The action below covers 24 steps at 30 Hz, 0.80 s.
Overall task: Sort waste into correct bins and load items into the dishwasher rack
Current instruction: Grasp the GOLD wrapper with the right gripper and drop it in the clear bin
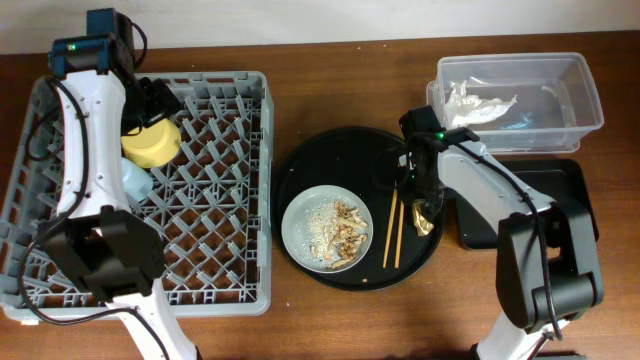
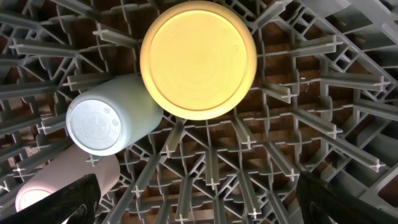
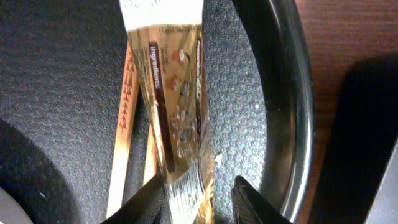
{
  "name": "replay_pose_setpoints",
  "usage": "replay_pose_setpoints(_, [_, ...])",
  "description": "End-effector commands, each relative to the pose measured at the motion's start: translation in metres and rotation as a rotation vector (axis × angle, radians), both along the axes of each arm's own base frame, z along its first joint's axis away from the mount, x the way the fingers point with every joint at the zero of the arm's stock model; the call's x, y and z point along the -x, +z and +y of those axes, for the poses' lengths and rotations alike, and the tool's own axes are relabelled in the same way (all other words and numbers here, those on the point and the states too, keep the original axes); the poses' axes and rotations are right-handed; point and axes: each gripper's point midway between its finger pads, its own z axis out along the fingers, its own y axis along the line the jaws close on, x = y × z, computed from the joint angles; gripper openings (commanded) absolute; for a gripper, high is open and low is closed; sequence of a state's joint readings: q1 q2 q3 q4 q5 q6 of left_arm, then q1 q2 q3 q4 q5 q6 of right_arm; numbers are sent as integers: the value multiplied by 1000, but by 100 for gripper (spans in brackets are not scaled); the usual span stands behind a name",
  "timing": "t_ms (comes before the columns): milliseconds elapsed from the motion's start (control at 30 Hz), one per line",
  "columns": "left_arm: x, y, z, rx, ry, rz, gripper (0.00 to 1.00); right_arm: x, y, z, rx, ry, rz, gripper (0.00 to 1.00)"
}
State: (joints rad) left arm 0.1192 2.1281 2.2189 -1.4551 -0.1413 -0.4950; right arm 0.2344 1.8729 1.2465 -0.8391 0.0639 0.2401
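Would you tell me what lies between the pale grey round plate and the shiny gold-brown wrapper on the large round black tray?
The thin wooden chopsticks lie between them, as the overhead view shows.

Gold-brown wrapper (image 3: 177, 118) between the jaws, partly over wooden chopsticks (image 3: 124, 137), on the round black tray (image 3: 292, 93).

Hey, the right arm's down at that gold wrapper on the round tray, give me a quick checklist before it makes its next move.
1. Wrapper sits between the right tool's fingers: ok.
2. Grip closed on it: not yet.
3. Chopsticks free of the wrapper: not ok, it lies across them.
4. Clear tub has room: ok, only the napkin shows inside.
5. Left tool away from the right arm: ok, open over the rack.
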Motion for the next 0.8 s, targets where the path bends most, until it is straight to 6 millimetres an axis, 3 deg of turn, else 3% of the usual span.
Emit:
replay_pose_setpoints(0, [0, 5, 1, -1, 12, -14, 99, 9, -15, -4, 13, -17, 11, 37])
replay_pose_setpoints(100, [0, 5, 1, 0, 12, -14, 99, 7, -15, -3, 10, -25, -1, 30])
replay_pose_setpoints(167, [0, 5, 1, -1, 12, -14, 99, 6, -14, -3, 9, -31, -1, 6])
replay_pose_setpoints(233, [0, 5, 1, 0, 12, -14, 99, 2, 1, -2, 8, -50, 5, 4])
replay_pose_setpoints(333, [0, 5, 1, -1, 12, -14, 99, -25, 53, 4, -10, -51, -50, 4])
replay_pose_setpoints(400, [0, 5, 1, -1, 12, -14, 99, -61, 111, 4, -38, -103, -183, 4])
replay_pose_setpoints(433, [0, 5, 1, 0, 12, -14, 99, -78, 134, -5, -46, -168, -255, 4])
replay_pose_setpoints(500, [0, 5, 1, -1, 12, -14, 99, -111, 181, -42, -63, -380, -422, 4])
replay_pose_setpoints(533, [0, 5, 1, -1, 12, -14, 99, -130, 197, -77, -65, -523, -530, 4])
replay_pose_setpoints(600, [0, 5, 1, -1, 12, -14, 99, -147, 196, -123, -62, -682, -606, 4])
replay_pose_setpoints(700, [0, 5, 1, -1, 12, -14, 99, -160, 163, -176, -88, -935, -611, 4])
replay_pose_setpoints(733, [0, 5, 1, 0, 12, -14, 99, -166, 151, -188, -104, -1008, -614, 10])
replay_pose_setpoints(767, [0, 5, 1, 0, 12, -14, 99, -179, 136, -193, -160, -1048, -619, 56])
